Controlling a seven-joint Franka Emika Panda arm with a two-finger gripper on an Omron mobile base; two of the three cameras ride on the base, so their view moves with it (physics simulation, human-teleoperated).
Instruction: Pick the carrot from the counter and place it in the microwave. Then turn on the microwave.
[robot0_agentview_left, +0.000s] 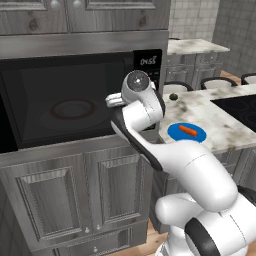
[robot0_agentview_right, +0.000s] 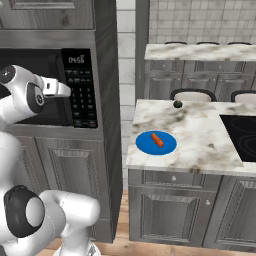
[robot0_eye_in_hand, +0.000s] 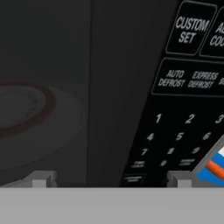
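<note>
The carrot (robot0_agentview_left: 187, 131) (robot0_agentview_right: 157, 140) lies on a round blue plate (robot0_agentview_left: 175, 134) (robot0_agentview_right: 147, 146) near the left end of the marble counter (robot0_agentview_left: 220, 125) (robot0_agentview_right: 195, 135). The black microwave (robot0_agentview_left: 70, 105) (robot0_agentview_right: 82, 85) sits built into the grey cabinets to the left, and its turntable shows through the dark door glass (robot0_eye_in_hand: 43, 109). My gripper (robot0_agentview_right: 67, 90) (robot0_eye_in_hand: 109, 180) hovers close in front of the microwave, where the door meets the keypad (robot0_eye_in_hand: 183, 127). Its fingertips (robot0_eye_in_hand: 39, 179) stand wide apart, open and holding nothing. The carrot (robot0_eye_in_hand: 215, 168) peeks in at the hand view's lower right.
A small dark round object (robot0_agentview_left: 173, 96) (robot0_agentview_right: 177, 104) rests at the counter's back edge. The black cooktop (robot0_agentview_left: 240, 107) (robot0_agentview_right: 242, 135) occupies the counter's right part. Chair backs (robot0_agentview_right: 192, 95) stand behind the counter. Grey cabinet doors (robot0_agentview_left: 65, 195) lie below the microwave.
</note>
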